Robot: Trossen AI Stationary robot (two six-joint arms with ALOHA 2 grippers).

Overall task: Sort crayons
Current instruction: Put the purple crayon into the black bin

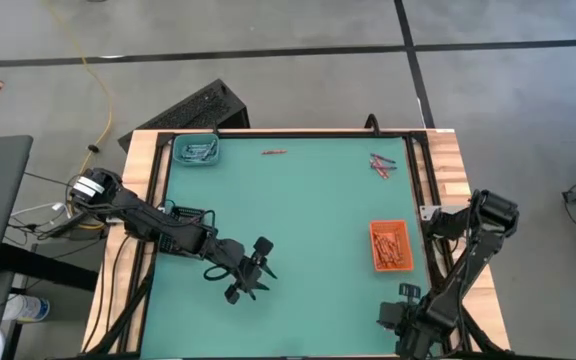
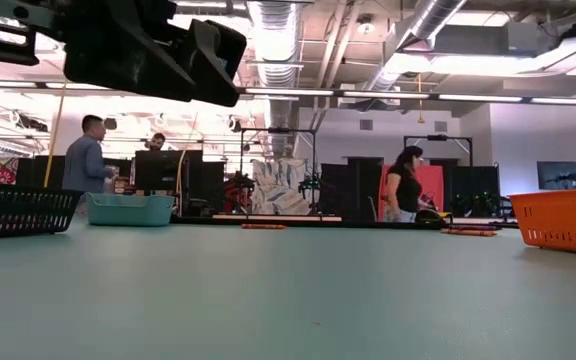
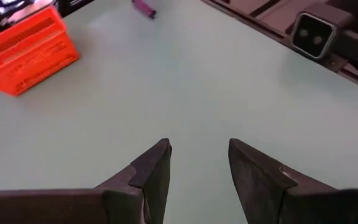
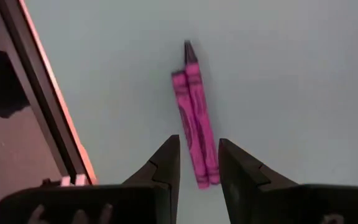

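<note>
Two purple crayons (image 4: 194, 112) lie side by side below the fingers of my right gripper (image 4: 199, 152), which hangs over the table's near right corner (image 1: 390, 318). One of them also shows in the left wrist view (image 3: 145, 7). An orange-red crayon (image 1: 274, 152) lies at the far edge, and a few crayons (image 1: 381, 163) lie at the far right. The orange tray (image 1: 390, 246) holds several orange-red crayons. My left gripper (image 3: 197, 158) hovers open over the table's middle (image 1: 256, 268), with nothing between its fingers. My right gripper hovers part open above the two purple crayons, near their blunt ends (image 4: 202, 158). The pair is narrower than the gap between the fingers. The fingers point down above the crayons, which lie on the table, tips away.
A teal tray (image 1: 197, 150) stands at the far left corner. A black tray (image 2: 18, 210) shows at the left in the low view. The table's raised frame rail (image 4: 42, 93) runs close beside my right gripper. The low camera (image 3: 316, 34) sits at the near edge.
</note>
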